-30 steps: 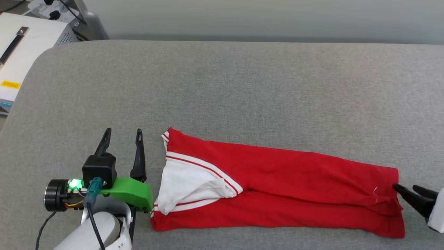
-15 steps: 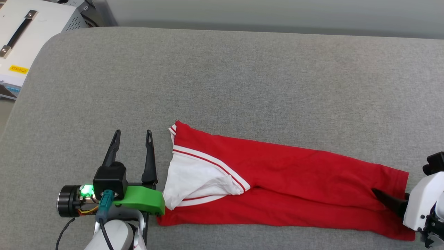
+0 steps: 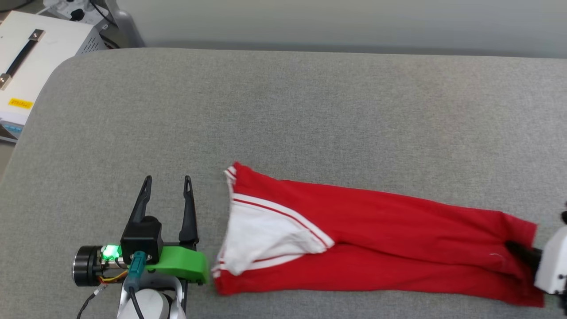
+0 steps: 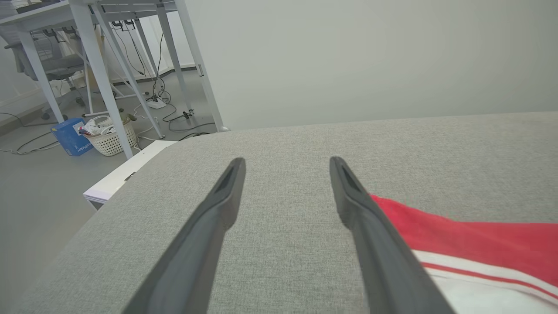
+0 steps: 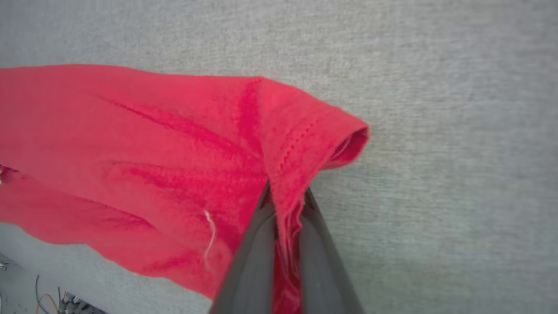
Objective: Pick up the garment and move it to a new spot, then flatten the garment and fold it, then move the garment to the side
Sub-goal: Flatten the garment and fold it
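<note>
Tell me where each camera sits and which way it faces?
Head view: on the head, looking down on the garment and grey cushion; left gripper, right gripper show.
Left wrist view: left wrist, facing along its open fingers toward a wall.
Right wrist view: right wrist, facing down; its fingers pinch the hem.
Shared: all show the garment.

Garment lies lengthwise on the worktop, toward its front edge. Left gripper sits just beside the garment's left end, apart from it. Right gripper is at the garment's right end, with fingers either side of the hem, touching. Box is well left of and behind the garment, off the worktop.
</note>
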You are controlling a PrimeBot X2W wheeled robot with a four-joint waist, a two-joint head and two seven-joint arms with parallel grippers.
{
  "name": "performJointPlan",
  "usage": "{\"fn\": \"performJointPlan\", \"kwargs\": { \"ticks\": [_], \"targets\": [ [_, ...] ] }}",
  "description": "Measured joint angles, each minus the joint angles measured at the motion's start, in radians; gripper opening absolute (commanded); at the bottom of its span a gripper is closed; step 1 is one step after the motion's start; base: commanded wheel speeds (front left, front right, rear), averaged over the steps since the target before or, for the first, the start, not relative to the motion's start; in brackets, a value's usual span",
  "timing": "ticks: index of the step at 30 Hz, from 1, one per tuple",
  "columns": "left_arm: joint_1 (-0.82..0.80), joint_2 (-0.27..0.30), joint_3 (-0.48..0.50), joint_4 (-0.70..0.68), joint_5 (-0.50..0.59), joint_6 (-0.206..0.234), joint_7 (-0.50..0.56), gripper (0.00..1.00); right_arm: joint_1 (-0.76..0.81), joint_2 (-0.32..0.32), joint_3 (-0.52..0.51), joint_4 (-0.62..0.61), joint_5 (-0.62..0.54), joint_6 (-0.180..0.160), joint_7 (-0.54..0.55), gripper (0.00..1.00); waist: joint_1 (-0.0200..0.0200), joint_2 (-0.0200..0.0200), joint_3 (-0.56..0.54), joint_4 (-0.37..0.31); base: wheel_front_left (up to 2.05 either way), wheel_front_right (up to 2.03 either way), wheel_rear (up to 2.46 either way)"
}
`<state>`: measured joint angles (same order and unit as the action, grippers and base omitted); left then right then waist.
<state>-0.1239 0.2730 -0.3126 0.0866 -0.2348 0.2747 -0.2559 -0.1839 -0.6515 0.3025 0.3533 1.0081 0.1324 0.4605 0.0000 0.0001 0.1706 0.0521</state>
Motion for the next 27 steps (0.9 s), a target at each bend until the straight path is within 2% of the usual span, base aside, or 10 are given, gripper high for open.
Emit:
{"fn": "performJointPlan", "kwargs": {
  "ticks": [6,10,13,15,18,22,27],
  "targets": [
    [0.025,-0.026,0.041,0.007,0.029,-0.044,0.0,1.0,-0.003,-0.11,-0.063,0.056,-0.011,0.0,0.004,0.0,0.0,0.0,-0.023,-0.007,0.0,0.0,0.0],
    [0.037,-0.041,0.062,0.017,0.055,-0.064,0.0,1.0,-0.003,-0.132,-0.07,0.05,-0.018,-0.001,0.037,0.0,0.0,0.0,-0.039,-0.008,0.0,0.0,0.0],
    [0.062,-0.057,0.088,0.02,0.077,-0.083,0.0,1.0,-0.003,-0.113,-0.049,-0.072,-0.019,-0.001,0.095,0.0,0.0,0.0,-0.054,-0.016,0.0,0.0,0.0],
    [0.069,-0.067,0.098,0.022,0.086,-0.095,0.0,1.0,-0.002,-0.083,-0.007,-0.205,-0.022,-0.001,0.14,0.0,0.0,0.0,-0.06,-0.019,0.0,0.0,0.0],
    [0.072,-0.077,0.105,0.023,0.094,-0.105,0.0,1.0,-0.002,-0.045,0.021,-0.309,-0.026,-0.001,0.178,0.0,0.0,0.0,-0.059,-0.016,0.0,0.0,0.0],
    [0.072,-0.091,0.112,0.023,0.111,-0.123,0.0,1.0,-0.026,-0.001,0.073,-0.393,-0.051,-0.001,0.217,0.0,0.0,0.0,-0.045,-0.009,0.0,0.0,0.0],
    [0.064,-0.107,0.121,0.027,0.128,-0.139,0.0,1.0,-0.143,0.074,0.178,-0.413,-0.084,-0.001,0.236,0.0,0.0,0.0,-0.018,0.003,0.0,0.0,0.0]
  ]
}}
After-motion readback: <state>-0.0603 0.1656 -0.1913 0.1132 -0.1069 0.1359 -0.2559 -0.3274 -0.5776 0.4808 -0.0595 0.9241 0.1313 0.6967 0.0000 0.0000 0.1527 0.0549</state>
